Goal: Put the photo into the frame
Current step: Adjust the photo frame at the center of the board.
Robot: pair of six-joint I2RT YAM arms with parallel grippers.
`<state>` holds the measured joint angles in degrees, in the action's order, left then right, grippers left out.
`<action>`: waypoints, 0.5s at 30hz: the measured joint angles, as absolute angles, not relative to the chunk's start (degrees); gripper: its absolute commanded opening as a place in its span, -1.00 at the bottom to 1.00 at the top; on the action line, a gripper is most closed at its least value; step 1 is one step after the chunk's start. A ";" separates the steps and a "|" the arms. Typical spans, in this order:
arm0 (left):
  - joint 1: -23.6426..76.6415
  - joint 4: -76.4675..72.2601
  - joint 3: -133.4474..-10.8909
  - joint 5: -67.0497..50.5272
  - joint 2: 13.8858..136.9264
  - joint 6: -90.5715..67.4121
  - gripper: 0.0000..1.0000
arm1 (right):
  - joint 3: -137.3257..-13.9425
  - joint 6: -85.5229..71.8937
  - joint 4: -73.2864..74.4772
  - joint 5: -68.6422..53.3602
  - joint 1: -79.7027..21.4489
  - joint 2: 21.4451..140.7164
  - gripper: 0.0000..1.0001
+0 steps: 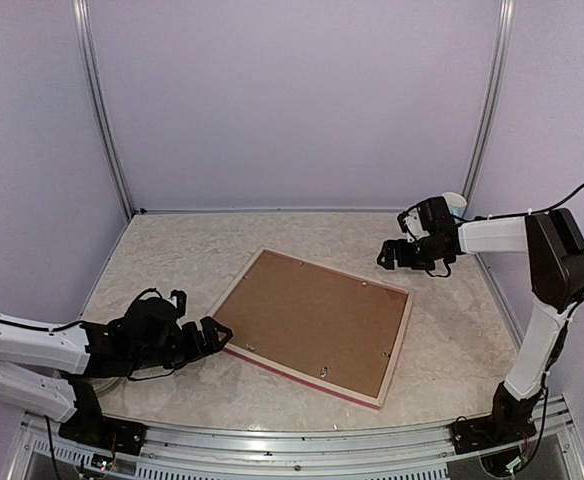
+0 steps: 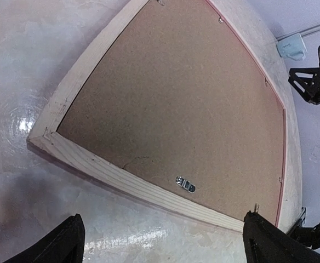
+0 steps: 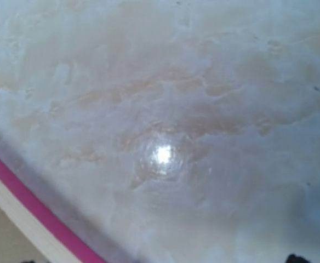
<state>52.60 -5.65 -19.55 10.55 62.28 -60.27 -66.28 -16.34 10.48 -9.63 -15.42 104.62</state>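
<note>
top view: the frame (image 1: 302,370) lies face-down mid-picture, its backing board (image 1: 317,320) hiding whatever is beneath; left gripper (image 1: 204,315) just beside its left corner and right gripper (image 1: 392,240) off its upper right both gape, empty. left wrist: 2 parted fingertips (image 2: 67,244) cropped at the bottom. right wrist: blurred table (image 3: 204,82), pink frame edge cut off lower left.

Frame (image 2: 121,176) face-down, skewed, mid table (image 1: 172,250); pale wood back up, pink edge; backing (image 1: 317,320) prob. in.

A robotics lab cell is indicated: a marble-patterned table (image 1: 172,250) is enclosed by plain lilac panels (image 1: 292,100) in aluminium posts (image 1: 103,110), with a left arm (image 1: 27,345) and right arm (image 1: 492,235) bolted to a metal rail (image 1: 292,440)
</note>
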 measured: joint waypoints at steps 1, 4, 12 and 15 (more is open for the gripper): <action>52.84 -5.76 -19.55 10.52 63.20 -60.27 0.98 | -66.39 -16.23 10.41 -9.85 -15.40 105.01 0.98; 53.21 -6.46 -19.55 10.46 65.41 -60.27 0.98 | -66.43 -15.92 10.39 -10.37 -15.31 105.89 0.98; 53.32 -9.93 -19.88 10.39 72.10 -60.27 0.98 | -66.46 -15.84 10.35 -11.97 -15.29 105.95 0.98; 53.36 -11.44 -20.67 10.46 74.19 -60.18 0.98 | -66.15 -15.73 10.00 -13.26 -15.29 105.95 0.98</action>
<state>53.36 -11.44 -20.67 10.46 74.19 -60.18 -66.15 -15.73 10.00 -13.26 -15.29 105.95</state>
